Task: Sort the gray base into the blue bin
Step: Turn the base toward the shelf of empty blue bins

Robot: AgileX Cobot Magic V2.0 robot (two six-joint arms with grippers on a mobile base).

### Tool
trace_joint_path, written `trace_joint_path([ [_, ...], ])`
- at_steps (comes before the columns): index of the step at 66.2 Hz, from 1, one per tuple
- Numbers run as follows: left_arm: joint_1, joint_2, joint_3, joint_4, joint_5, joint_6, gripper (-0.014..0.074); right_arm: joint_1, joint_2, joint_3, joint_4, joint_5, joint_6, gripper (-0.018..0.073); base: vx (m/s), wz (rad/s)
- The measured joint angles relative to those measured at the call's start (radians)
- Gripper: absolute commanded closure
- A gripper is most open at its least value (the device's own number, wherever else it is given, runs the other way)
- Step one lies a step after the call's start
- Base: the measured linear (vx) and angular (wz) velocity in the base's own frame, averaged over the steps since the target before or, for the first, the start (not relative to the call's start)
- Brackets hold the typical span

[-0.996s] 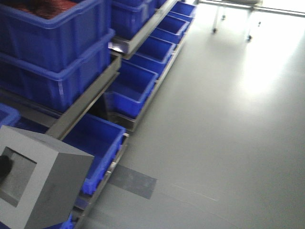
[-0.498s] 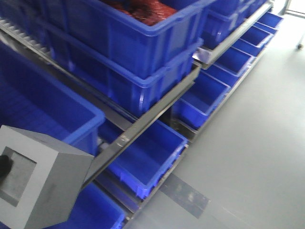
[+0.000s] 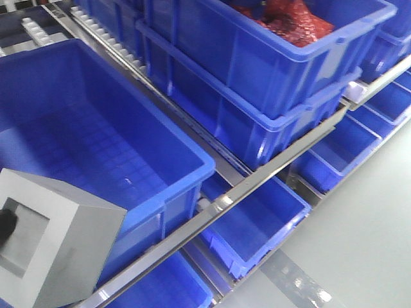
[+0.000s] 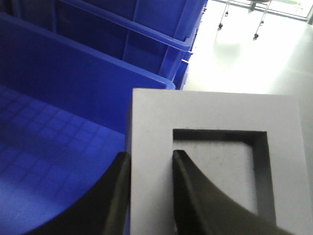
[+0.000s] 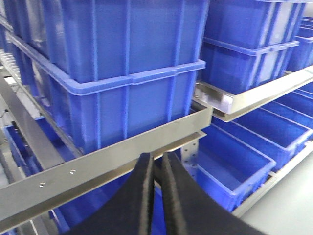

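Gray and matte, front view first: the gray base, a cube-like block with a square recess in one face, hangs at the near wall of the blue bin, a large deep bright-blue plastic crate with a grid floor. The block overlaps that wall in the picture, and I can't tell from here if it's past the rim. The bin's mouth is open and nothing shows inside. Behind the bin are stacked blue plastic crates, the top one holding red contents. A silver metal shelf rail runs under the bin's near edge, with smaller blue trays below that.

Left wrist view: the left gripper is clamped on the block. One black finger sits outside it and the other inside the recess, with the recess's side wall pinched between them. The recess face looks at the camera. The bin's grid floor shows to the block's left and lower down, with the bin wall behind.

Right wrist view: the right gripper has its fingers pressed together with nothing between. It points at the shelf rail and the stacked crates beyond the bin. The block is not in this view.

Judgement: it's the left arm's job, as the right is off to the side and empty. The move turns on the bin interior lying left of and below the claw. The block is cube-like, so there is no long axis to line up, and the bin is far bigger, so aim is easy. The main risk is clipping the rim.
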Motion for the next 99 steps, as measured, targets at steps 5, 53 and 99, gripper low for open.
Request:
trace_joint_path([
  [5, 0.000, 0.000, 0.000, 0.000, 0.000, 0.000, 0.0602, 0.000, 0.000, 0.000, 0.000, 0.000, 0.000, 0.0564, 0.03, 0.22],
  [53, 0.000, 0.000, 0.000, 0.000, 0.000, 0.000, 0.0602, 0.000, 0.000, 0.000, 0.000, 0.000, 0.000, 0.0564, 0.04, 0.34],
  [99, 0.000, 0.000, 0.000, 0.000, 0.000, 0.000, 0.0602, 0.000, 0.000, 0.000, 0.000, 0.000, 0.000, 0.0564, 0.05, 0.30],
])
